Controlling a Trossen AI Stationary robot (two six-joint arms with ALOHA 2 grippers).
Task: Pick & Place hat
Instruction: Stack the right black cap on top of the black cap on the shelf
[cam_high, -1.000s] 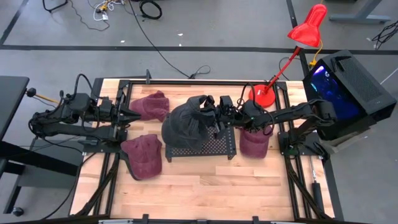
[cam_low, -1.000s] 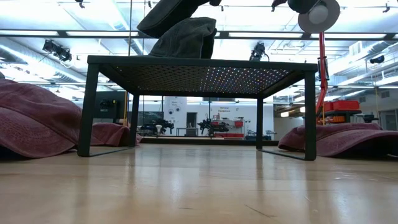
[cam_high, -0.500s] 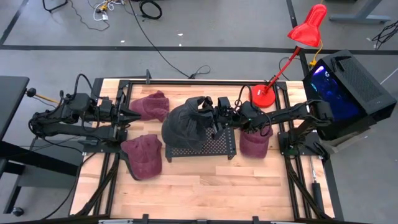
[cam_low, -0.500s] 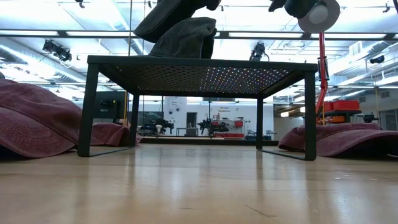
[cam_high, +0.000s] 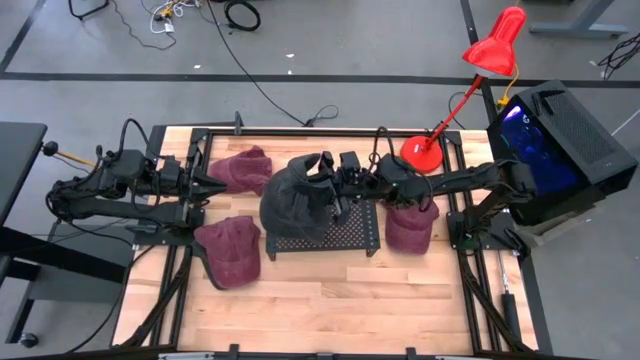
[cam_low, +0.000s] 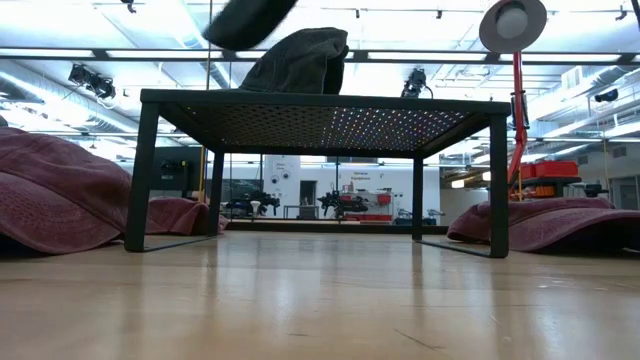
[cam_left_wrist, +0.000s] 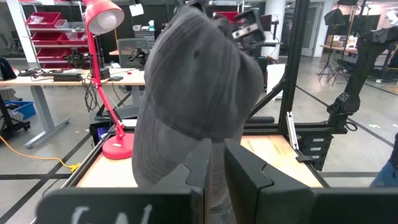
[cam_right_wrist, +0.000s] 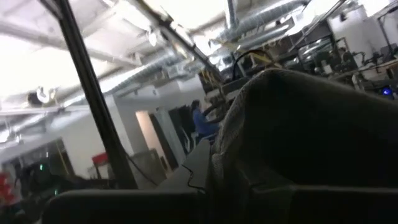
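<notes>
Right gripper (cam_high: 335, 180): clamped on the dark hat's (cam_high: 298, 198) rear edge, hat hanging leftward over the mesh stand (cam_high: 345, 235).
Left gripper (cam_high: 212, 182): slightly open, empty, parked beside the stand.

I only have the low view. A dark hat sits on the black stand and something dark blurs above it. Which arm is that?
Observer: The right gripper. The high view shows it reaching in from the table's right side to the grey hat.
Operator: Is it holding the hat?
Observer: The right wrist view shows hat fabric right at its jaws, so it looks gripped.
Operator: And the other arm?
Observer: The left gripper waits at the table's left edge, apart from the stand.
</notes>
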